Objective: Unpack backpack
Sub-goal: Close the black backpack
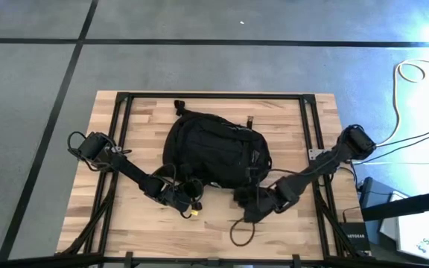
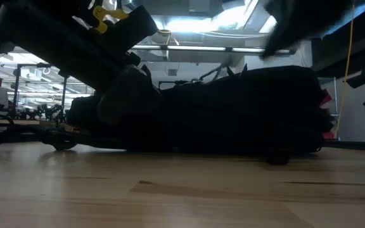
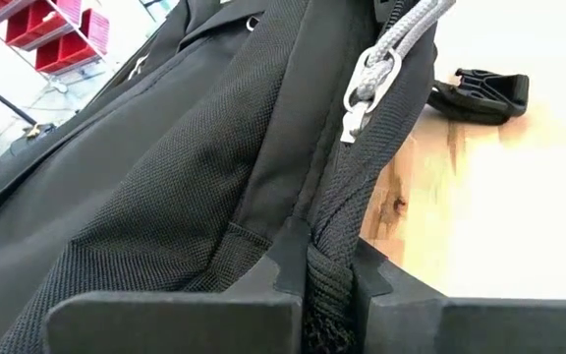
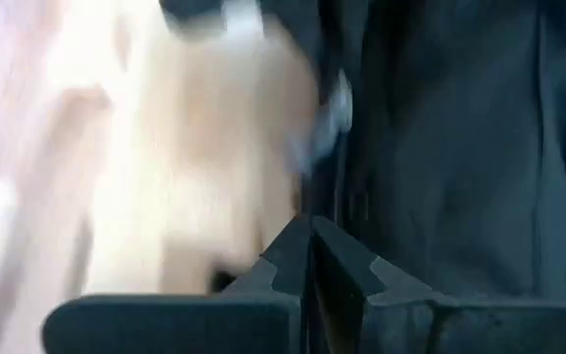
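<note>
The backpack (image 1: 216, 151) lies flat at the middle of the table (image 1: 125, 223), its long axis running roughly from ten o'clock to four o'clock in the high view, top loop toward twelve and its lower edge toward six. It looks zipped and full; nothing appears to be out of it yet.

Both grippers sit along that six o'clock edge. The left gripper (image 1: 187, 195) is at about seven o'clock from the bag's centre, touching its rim. In the left wrist view its fingers (image 3: 371, 280) are pinched together on a fold of the bag's webbing beside the zip track, with the metal zip pull (image 3: 368, 84) and its grey cord lying farther ahead along the same seam, not in the grip. A loose black buckle (image 3: 480, 93) rests on the wood just beside the bag.

The right gripper (image 1: 250, 201) is at about five o'clock, moving in the air clear of the bag. Its fingers are fully closed; the right wrist view is blurred, but they hold no fabric.

The opening move likely turns on the zip: the pull lies ahead of the left gripper, along the seam, so the left arm could steady the bag, while the right goes for the pull.
</note>
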Controlling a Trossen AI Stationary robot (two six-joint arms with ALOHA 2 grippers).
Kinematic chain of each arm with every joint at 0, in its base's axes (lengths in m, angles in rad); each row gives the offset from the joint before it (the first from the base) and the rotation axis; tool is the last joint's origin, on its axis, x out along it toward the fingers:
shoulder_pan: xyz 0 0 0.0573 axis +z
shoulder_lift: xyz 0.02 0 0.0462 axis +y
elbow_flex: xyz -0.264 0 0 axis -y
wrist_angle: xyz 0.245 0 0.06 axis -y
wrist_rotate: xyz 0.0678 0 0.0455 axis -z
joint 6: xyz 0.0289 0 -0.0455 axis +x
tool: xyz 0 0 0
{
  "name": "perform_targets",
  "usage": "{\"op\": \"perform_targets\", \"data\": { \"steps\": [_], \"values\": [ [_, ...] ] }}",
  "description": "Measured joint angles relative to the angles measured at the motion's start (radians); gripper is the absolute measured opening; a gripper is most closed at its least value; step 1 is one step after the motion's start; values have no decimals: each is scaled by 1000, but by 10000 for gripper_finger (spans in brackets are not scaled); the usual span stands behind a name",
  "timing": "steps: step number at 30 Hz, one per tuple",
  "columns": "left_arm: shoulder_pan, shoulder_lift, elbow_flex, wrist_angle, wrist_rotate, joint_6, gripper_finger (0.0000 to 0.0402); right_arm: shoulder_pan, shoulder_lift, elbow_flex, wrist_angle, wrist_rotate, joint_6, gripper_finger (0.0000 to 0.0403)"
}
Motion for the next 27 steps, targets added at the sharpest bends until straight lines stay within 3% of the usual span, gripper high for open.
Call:
{"op": "perform_targets", "data": {
  "steps": [3, 6, 12, 15, 23, 27],
  "values": [
    [-6, 0, 0, 0, -1, -1, 1, 16, -31, -62, 2, 12, 72, 0],
    [-7, 0, 0, 0, -2, -13, 0, 18, -55, -105, 127, 6, 62, 1],
    [-7, 0, 0, 1, -3, -32, 0, 34, -48, -107, 304, 15, -180, 30],
    [-7, 0, 0, 2, -3, -27, 3, 68, -19, -108, 305, 57, -280, 77],
    [-4, 0, 0, 3, -2, -32, 9, 93, 96, -108, 430, 270, -538, 246],
    [-4, 0, 0, 3, -2, -35, 10, 81, 160, -109, 505, 380, -616, 286]
  ]
}}
